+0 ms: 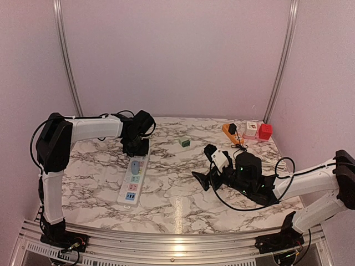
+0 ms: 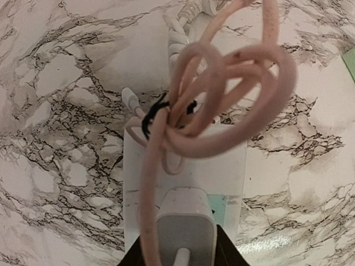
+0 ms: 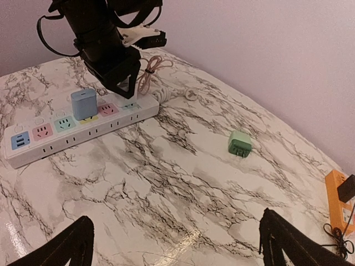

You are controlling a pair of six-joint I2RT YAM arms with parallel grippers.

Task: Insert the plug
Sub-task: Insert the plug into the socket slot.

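Counts: two arms, two hands, one power strip [image 1: 128, 191], three plugs, one coil of pink cable [image 2: 233, 94], one orange item [image 1: 228, 132], one white-and-red box [image 1: 252, 128], one red block [image 1: 265, 131]. All of it is on the marble desk [image 1: 183, 205].

One plug [image 3: 83, 103] is pale blue and stands upright in the power strip, on the yellow socket patch, roughly mid-strip. The green plug [image 3: 239, 143] lies loose on the desk, well apart from the strip, toward the middle.

The left hand [image 3: 127, 87] is over the cable end of the strip. Seen from above and from the right wrist camera, it sits just beyond the pale blue plug on that side. In its own wrist view a white plug fills the bottom, with a dark fingertip [image 2: 224, 250] on each side and the pink cable bunched past it. Can't tell whether the fingers pinch the plug or stand just off it.

The right hand [image 3: 176, 219] has its fingers spread wide with nothing between them. It is low over the desk on the right, well apart from the strip and all three plugs.
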